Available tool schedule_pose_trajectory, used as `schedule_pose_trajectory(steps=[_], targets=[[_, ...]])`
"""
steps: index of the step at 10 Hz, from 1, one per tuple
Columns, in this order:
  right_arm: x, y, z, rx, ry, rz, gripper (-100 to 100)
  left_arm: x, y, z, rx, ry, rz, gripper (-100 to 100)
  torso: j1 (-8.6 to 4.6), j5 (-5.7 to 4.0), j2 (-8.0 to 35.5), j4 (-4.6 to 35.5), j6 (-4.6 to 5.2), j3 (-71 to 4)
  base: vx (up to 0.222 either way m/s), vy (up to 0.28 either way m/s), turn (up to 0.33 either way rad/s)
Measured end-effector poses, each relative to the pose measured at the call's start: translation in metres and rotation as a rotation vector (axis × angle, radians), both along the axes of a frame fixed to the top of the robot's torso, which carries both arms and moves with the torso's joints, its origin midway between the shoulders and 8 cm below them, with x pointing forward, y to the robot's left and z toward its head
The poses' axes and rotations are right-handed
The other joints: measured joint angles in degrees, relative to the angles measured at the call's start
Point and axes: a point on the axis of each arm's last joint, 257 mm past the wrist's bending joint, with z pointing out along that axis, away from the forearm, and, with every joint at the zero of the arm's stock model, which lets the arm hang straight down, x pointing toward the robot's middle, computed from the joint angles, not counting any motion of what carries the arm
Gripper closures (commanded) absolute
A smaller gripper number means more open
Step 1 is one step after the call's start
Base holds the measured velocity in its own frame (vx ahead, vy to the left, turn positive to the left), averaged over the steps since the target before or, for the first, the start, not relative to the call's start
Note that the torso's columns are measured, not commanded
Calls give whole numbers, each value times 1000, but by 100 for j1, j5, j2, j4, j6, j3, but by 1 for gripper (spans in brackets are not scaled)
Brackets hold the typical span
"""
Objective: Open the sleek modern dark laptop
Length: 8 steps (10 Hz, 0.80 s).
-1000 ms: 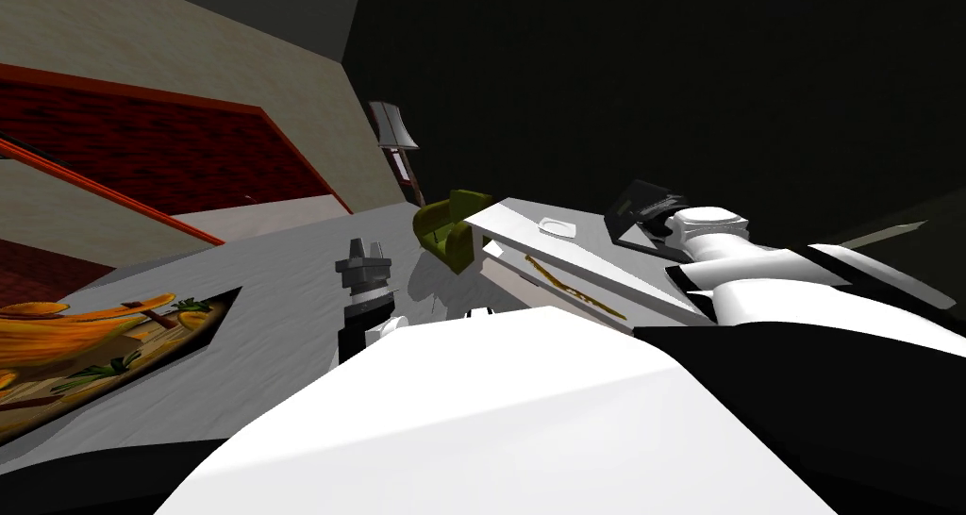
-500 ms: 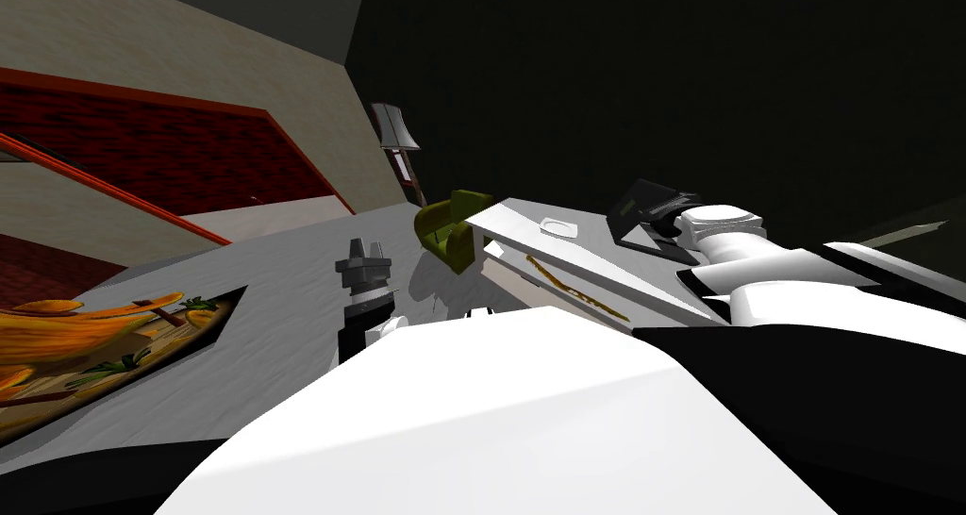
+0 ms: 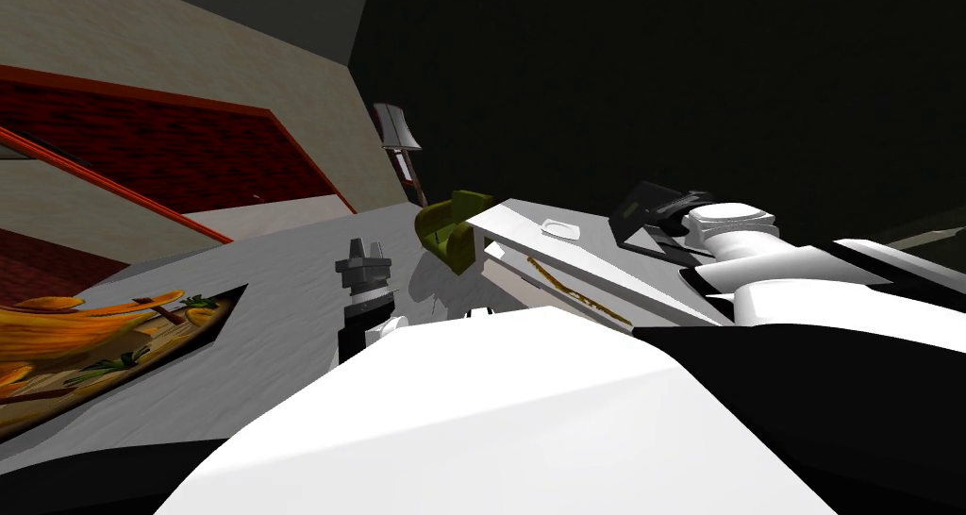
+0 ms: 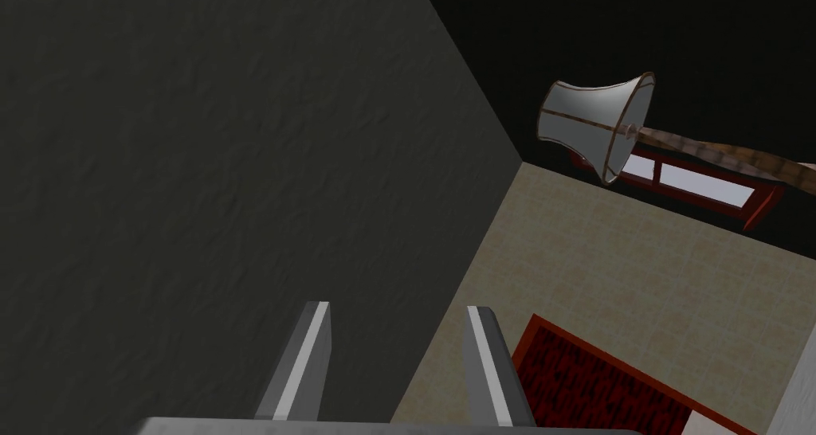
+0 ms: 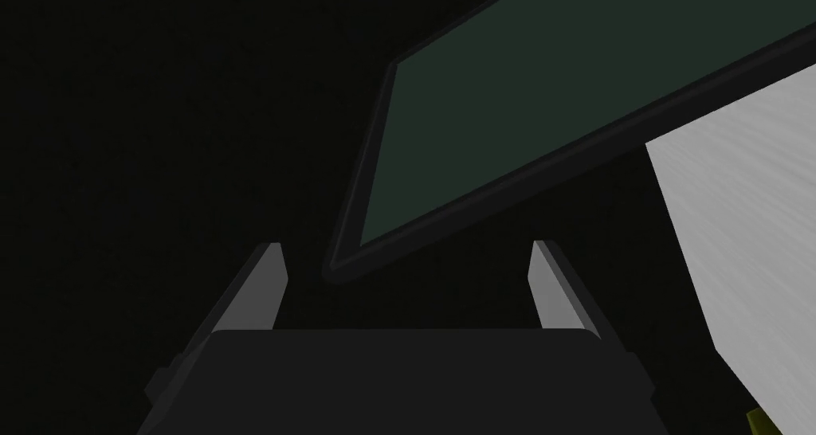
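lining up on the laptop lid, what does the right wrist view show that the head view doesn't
Right wrist view adds: the right gripper open, its fingers either side of a corner of the laptop, neither touching it. Head view adds: the left gripper off to the side, an olive chair, and a white dish on the table. Both share: the partly open laptop and the pale table.

Premises presenting as a home living room: floor lamp (image 3: 395,128) standing at 11 o'clock, olive armchair (image 3: 451,231) sitting at 12 beside white desk (image 3: 514,224).
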Motion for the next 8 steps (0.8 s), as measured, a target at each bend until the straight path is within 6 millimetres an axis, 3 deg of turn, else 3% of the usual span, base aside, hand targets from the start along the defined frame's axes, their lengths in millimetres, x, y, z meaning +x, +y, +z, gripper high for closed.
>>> schedule_pose_trajectory(steps=[1, 8], targets=[[0, 0, 1, 0, 1, 1, 100, 0, 0, 0, 0, 0, 0, 0, 14, -2, 8, -1, 0, 3, 6, -10, -15], [10, 7, -7, 243, -245, 30, 100, 0, 0, 0, 0, 0, 0, 0, -4, -7, 20, 4, 23, 12, -75, -74, -34]])
